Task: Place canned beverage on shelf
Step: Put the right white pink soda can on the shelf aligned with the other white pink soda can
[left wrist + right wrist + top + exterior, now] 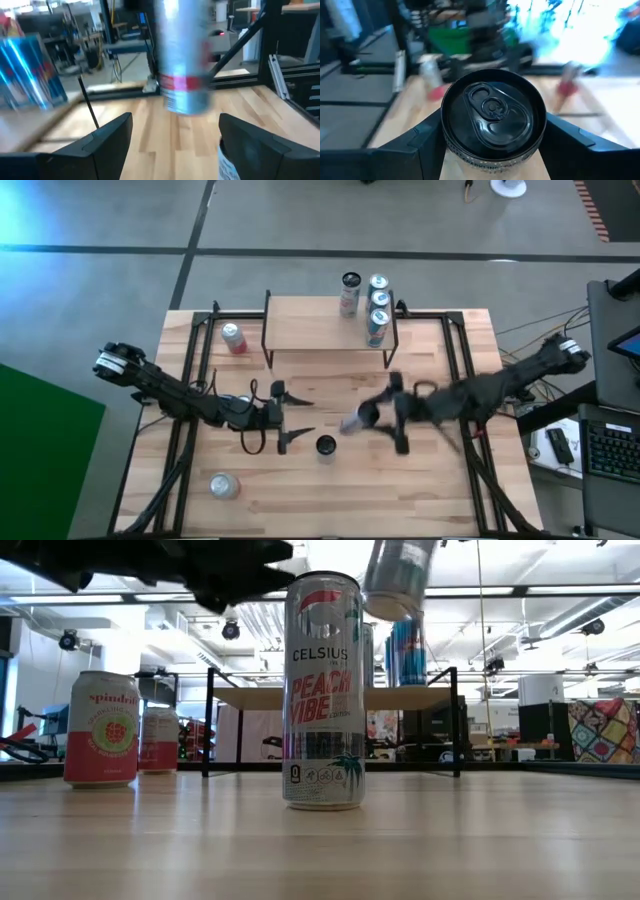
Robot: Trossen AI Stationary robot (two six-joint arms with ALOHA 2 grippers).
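Observation:
My right gripper (pixel 375 418) is shut on a silver can with a red band (pixel 353 423), held in the air over the table's middle. The can also shows in the low view (pixel 398 575) and in the left wrist view (pixel 182 60). A Celsius can (pixel 322 690) stands on the table just near of it. My left gripper (pixel 290 418) is open and empty, facing the held can from the table's left. The shelf (pixel 320 330) stands at the far middle, with several cans (pixel 377 305) on its right part. My right gripper pinches the silver can between its two fingers (pixel 570 142), on opposite sides of the wall just below the black top rim (pixel 535 135). The fingers come from the table's right, slanting down. The can is lifted clear and hangs tilted, its base lower.
A red-and-white can (pixel 233 338) stands at the far left beside the shelf. Another can (pixel 222 485) stands near the front left. The table's black frame rails (pixel 190 380) run along both sides. Bare wood shows on the shelf's left part and at the near right.

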